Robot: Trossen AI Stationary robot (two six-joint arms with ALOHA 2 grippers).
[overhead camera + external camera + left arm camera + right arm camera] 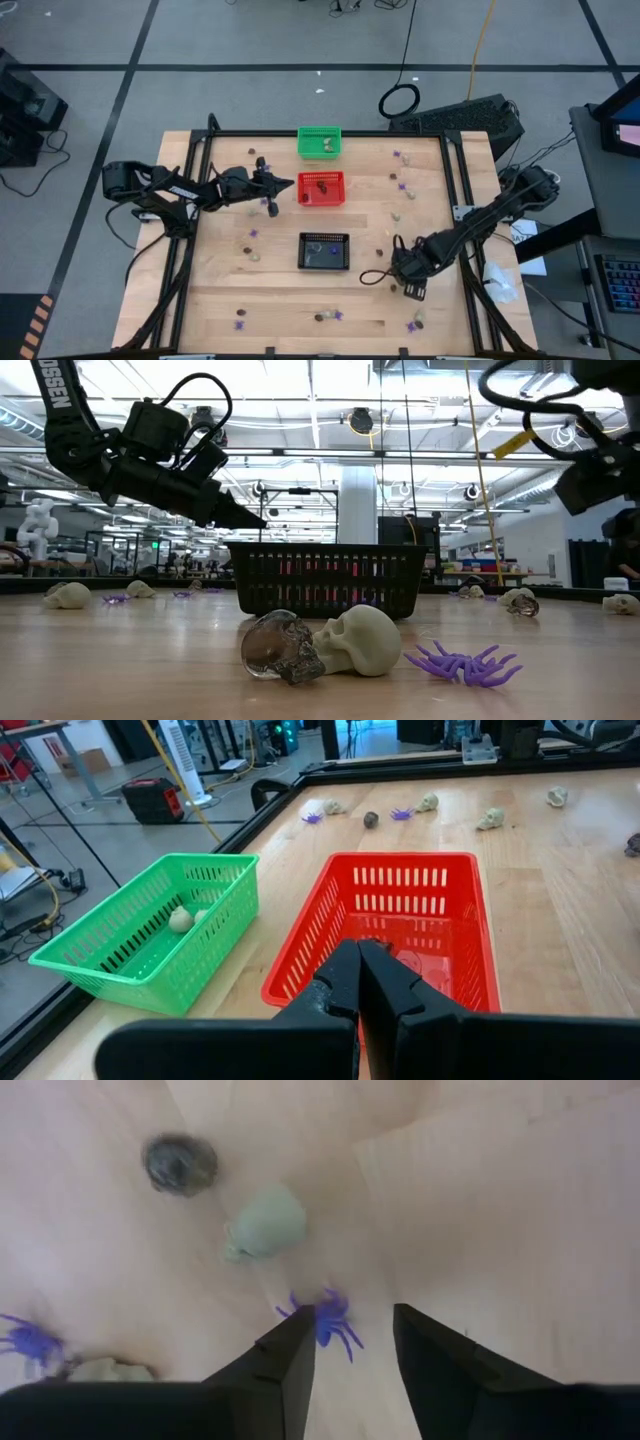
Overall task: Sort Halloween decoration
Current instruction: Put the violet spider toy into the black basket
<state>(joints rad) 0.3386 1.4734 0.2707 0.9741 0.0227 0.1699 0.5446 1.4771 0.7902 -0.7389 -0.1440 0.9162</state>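
Note:
Small purple spiders, cream skulls and dark skulls lie scattered on the wooden table. My right gripper [352,1325] points down near the table's near right corner [405,278]. It is open, with a purple spider [328,1318] lying on the wood between its fingertips, close to one finger. A cream skull [265,1223] and a dark skull [180,1163] lie just beyond. My left gripper [358,960] is shut and empty, held level above the table at the red basket's left end [290,183]. My right gripper comes at the purple spider from above, and one fingertip [298,1336] overlaps the spider's legs [300,1312]. I cannot tell whether it touches them. The spider lies flat on the table.
A green basket [320,141] with cream skulls [180,918] stands at the far edge. The red basket [400,865] is just nearer, and a black basket [325,250] stands mid-table. A dark skull [280,648], a cream skull [360,640] and a spider [465,663] lie near the front edge.

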